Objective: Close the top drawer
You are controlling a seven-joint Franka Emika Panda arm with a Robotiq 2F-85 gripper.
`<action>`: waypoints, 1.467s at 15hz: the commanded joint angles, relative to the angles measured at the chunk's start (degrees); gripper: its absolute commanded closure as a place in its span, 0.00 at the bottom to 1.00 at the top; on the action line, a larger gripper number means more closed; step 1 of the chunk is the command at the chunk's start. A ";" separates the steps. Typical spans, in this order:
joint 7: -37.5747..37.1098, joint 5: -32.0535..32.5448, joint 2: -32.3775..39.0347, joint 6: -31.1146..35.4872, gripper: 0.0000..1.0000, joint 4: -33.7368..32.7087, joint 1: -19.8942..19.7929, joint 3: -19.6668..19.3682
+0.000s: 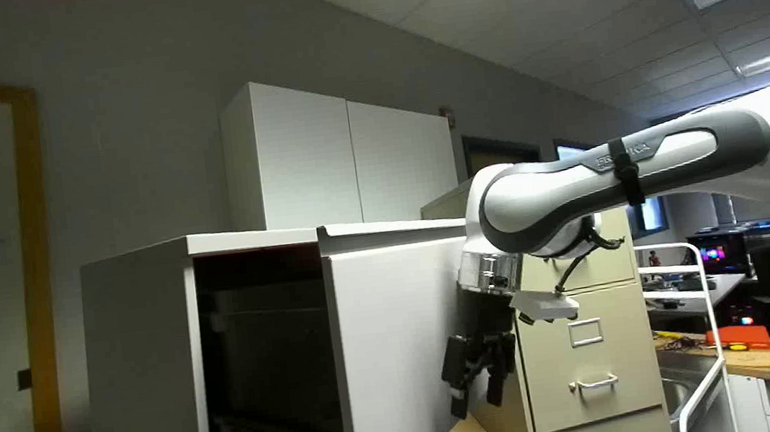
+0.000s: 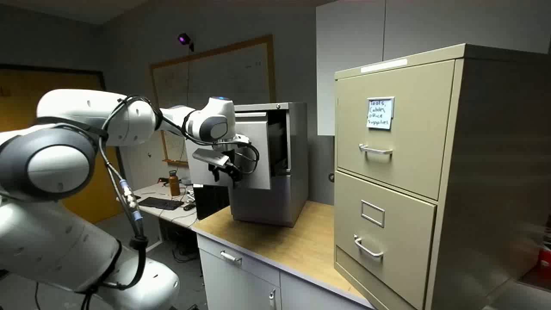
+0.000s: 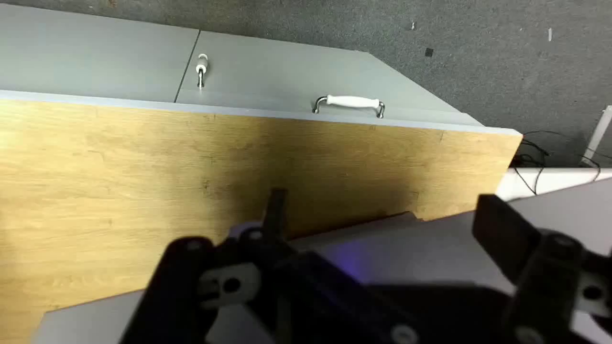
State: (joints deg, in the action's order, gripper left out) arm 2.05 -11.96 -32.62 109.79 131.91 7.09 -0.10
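Observation:
The top drawer (image 1: 391,331) is pulled out of the white cabinet (image 1: 140,360), with its dark inside showing at the side. In an exterior view the drawer front (image 2: 261,133) stands well forward of the cabinet body (image 2: 300,172). My gripper (image 1: 476,395) points down in front of the drawer front, near its outer face; I cannot tell whether it touches. It also shows in an exterior view (image 2: 225,175), partly behind its camera mount and cables. In the wrist view my gripper (image 3: 385,205) is open, fingers wide apart with nothing between them. A pale cabinet surface (image 3: 416,251) lies behind the fingers.
The beige filing cabinet (image 1: 593,359) stands beside the white cabinet, and in an exterior view its handled drawers (image 2: 394,129) are shut. The shorter drawer front (image 2: 258,206) is below the open drawer. Both stand on a wooden counter (image 2: 318,232), whose edge shows in the wrist view (image 3: 267,112).

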 commanded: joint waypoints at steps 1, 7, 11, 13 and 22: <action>0.34 -0.38 0.03 -0.17 0.00 -0.15 -0.81 0.61; 0.34 -0.38 0.03 -0.16 0.00 -0.15 -0.81 0.61; 0.34 -0.38 0.02 -0.16 0.00 -0.15 -0.81 0.61; 0.34 -0.38 0.03 -0.16 0.00 -0.15 -0.81 0.61; -0.61 1.68 -0.50 2.02 0.02 -3.33 -2.22 1.36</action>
State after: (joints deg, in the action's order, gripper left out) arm 2.03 -11.61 -32.85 111.52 130.91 6.00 0.14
